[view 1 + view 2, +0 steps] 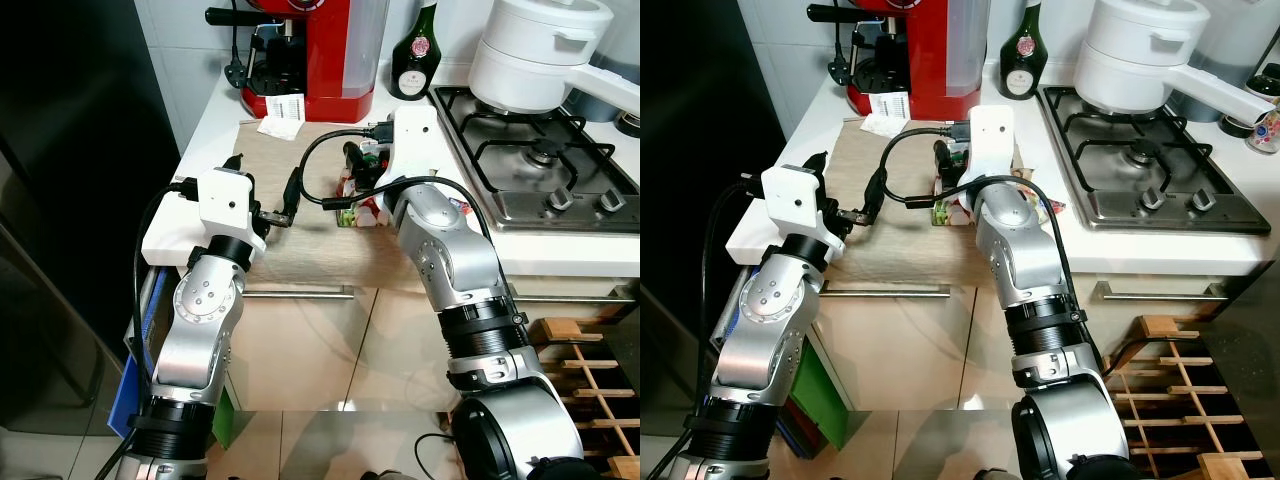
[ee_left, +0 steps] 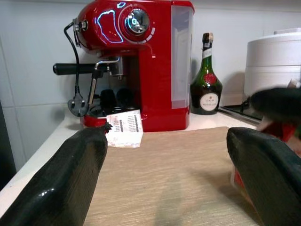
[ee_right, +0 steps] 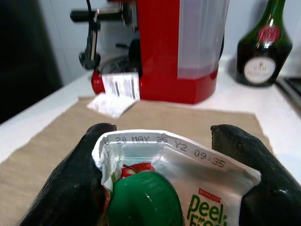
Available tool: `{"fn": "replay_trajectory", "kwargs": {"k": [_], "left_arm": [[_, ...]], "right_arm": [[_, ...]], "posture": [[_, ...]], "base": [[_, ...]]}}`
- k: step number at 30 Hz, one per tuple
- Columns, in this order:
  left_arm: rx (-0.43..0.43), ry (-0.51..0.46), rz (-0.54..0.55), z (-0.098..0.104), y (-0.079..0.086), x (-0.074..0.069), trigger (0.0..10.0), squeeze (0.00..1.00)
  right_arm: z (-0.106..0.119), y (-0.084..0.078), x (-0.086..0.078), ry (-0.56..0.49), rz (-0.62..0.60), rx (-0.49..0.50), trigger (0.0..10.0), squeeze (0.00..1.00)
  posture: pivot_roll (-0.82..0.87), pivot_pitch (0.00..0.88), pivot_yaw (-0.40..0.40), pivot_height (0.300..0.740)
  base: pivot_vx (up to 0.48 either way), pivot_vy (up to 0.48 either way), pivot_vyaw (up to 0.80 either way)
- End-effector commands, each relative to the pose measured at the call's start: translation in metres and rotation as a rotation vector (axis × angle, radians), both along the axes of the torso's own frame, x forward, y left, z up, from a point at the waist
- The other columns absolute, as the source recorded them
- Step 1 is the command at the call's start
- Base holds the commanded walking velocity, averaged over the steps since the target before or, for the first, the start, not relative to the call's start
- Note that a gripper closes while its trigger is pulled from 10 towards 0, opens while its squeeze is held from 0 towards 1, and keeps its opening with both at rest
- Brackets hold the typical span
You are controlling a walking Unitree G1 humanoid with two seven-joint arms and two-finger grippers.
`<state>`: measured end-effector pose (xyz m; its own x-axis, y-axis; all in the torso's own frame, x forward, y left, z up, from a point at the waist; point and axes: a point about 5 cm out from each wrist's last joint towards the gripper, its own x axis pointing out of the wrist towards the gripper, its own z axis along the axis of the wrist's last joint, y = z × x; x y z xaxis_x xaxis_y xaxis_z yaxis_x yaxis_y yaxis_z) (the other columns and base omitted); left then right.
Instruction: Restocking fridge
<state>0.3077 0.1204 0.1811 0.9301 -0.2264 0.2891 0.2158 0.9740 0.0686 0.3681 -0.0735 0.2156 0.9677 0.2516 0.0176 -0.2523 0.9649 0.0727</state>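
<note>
— What is the desk (image 1: 215, 110) like?
— White, with a beige mat (image 2: 174, 174) spread over its front part.

— What stands on it?
— At the back, a red coffee machine (image 1: 318, 50) and, just beside it, a dark green bottle (image 1: 414, 55). A crumpled receipt (image 1: 281, 115) lies at the machine's foot, partly on the mat.

— And on the mat itself?
— A carton with a green cap (image 3: 178, 188), between the two fingers of the right tool (image 3: 171, 179).

— To the right?
— A gas hob (image 1: 535, 165) set into the desk, with a white pot (image 1: 535, 55) on its back burner.
</note>
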Motion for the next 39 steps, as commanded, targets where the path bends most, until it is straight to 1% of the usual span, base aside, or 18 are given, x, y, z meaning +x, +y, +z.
{"fn": "replay_trajectory", "kwargs": {"k": [1,2,3,8,10,11,14,16,18,19,20,24,25,26,27,28,32,39], "left_arm": [[0.008,-0.009,0.000,0.002,-0.002,0.002,10.0,0.00],[0.008,-0.009,-0.001,0.002,-0.002,0.003,10.0,0.00],[0.015,-0.008,-0.002,0.002,-0.004,0.005,10.0,0.00],[0.020,-0.023,-0.002,0.005,-0.005,0.008,10.0,0.00],[0.022,-0.025,-0.002,0.005,-0.005,0.008,10.0,0.00],[0.025,-0.029,0.003,0.006,-0.005,0.009,10.0,0.00],[0.023,-0.041,0.019,0.008,-0.003,0.010,10.0,0.00],[0.012,-0.061,0.069,0.012,0.002,0.012,10.0,0.00],[0.009,-0.066,0.089,0.013,0.003,0.012,10.0,0.00],[0.001,-0.073,0.117,0.016,0.008,0.014,10.0,0.00],[0.001,-0.073,0.117,0.016,0.008,0.014,10.0,0.00],[0.021,-0.093,0.123,0.019,0.008,0.014,10.0,0.00],[0.029,-0.099,0.114,0.020,0.005,0.013,10.0,0.00],[0.037,-0.102,0.111,0.020,0.003,0.013,10.0,0.00],[0.037,-0.102,0.111,0.020,0.003,0.013,10.0,0.00],[0.036,-0.108,0.104,0.021,0.001,0.012,10.0,0.00],[0.031,-0.126,0.094,0.025,0.000,0.011,10.0,0.00],[0.038,-0.153,0.089,0.031,-0.004,0.012,10.0,0.00]], "right_arm": [[0.008,-0.002,0.000,-0.057,0.005,-0.009,4.6,0.00],[0.010,-0.002,0.000,-0.080,0.003,-0.016,10.0,0.00],[0.020,-0.005,0.000,-0.155,-0.005,-0.027,10.0,0.00],[0.056,-0.020,-0.004,-0.385,-0.063,-0.024,10.0,0.00],[0.062,-0.023,-0.006,-0.425,-0.077,-0.023,10.0,0.00],[0.073,-0.029,-0.009,-0.496,-0.099,-0.013,10.0,0.00],[0.087,-0.036,-0.016,-0.598,-0.124,0.009,10.0,0.00],[0.095,-0.037,-0.025,-0.659,-0.093,0.085,10.0,0.00],[0.097,-0.037,-0.028,-0.678,-0.076,0.114,10.0,0.00],[0.095,-0.044,-0.038,-0.723,-0.112,0.079,10.0,0.00],[0.095,-0.044,-0.038,-0.723,-0.112,0.079,10.0,0.00],[0.083,-0.058,-0.044,-0.753,-0.235,-0.056,10.0,0.00],[0.070,-0.064,-0.044,-0.753,-0.279,-0.167,10.0,0.00],[0.064,-0.068,-0.045,-0.756,-0.308,-0.211,10.0,0.00],[0.064,-0.068,-0.045,-0.756,-0.308,-0.211,10.0,0.00],[0.054,-0.077,-0.049,-0.745,-0.367,-0.255,10.0,0.00],[0.046,-0.084,-0.055,-0.735,-0.433,-0.282,10.0,0.00],[0.047,-0.080,-0.058,-0.774,-0.447,-0.294,10.0,0.00]], "posture": [[-0.01,0.000,-0.018,0.740],[-0.01,0.000,-0.018,0.740],[-0.02,0.000,-0.015,0.740],[-0.03,0.000,-0.006,0.740],[-0.03,0.000,-0.004,0.740],[-0.03,0.000,0.000,0.740],[-0.03,0.000,0.003,0.740],[-0.03,0.000,0.005,0.740],[-0.03,0.000,0.005,0.740],[-0.03,0.000,0.005,0.740],[-0.03,0.000,0.005,0.740],[-0.04,0.000,0.007,0.740],[-0.03,0.000,0.008,0.740],[-0.04,0.000,0.012,0.740],[-0.04,0.000,0.012,0.740],[-0.04,0.000,0.015,0.740],[-0.04,0.000,0.021,0.740],[-0.05,0.000,0.025,0.740]], "base": [[0.000,0.000,0.00],[0.000,0.000,0.00],[0.000,0.000,0.00],[0.000,0.000,0.00],[0.000,0.000,0.00],[0.000,0.000,0.00],[0.000,0.000,0.00],[0.000,0.000,0.00],[0.000,0.000,0.00],[0.000,0.000,0.00],[0.000,0.000,0.00],[0.000,0.000,0.00],[0.000,0.000,0.00],[0.000,0.000,0.00],[0.000,0.000,0.00],[0.000,0.000,0.00],[0.000,0.000,0.00],[0.000,0.000,0.00]]}}
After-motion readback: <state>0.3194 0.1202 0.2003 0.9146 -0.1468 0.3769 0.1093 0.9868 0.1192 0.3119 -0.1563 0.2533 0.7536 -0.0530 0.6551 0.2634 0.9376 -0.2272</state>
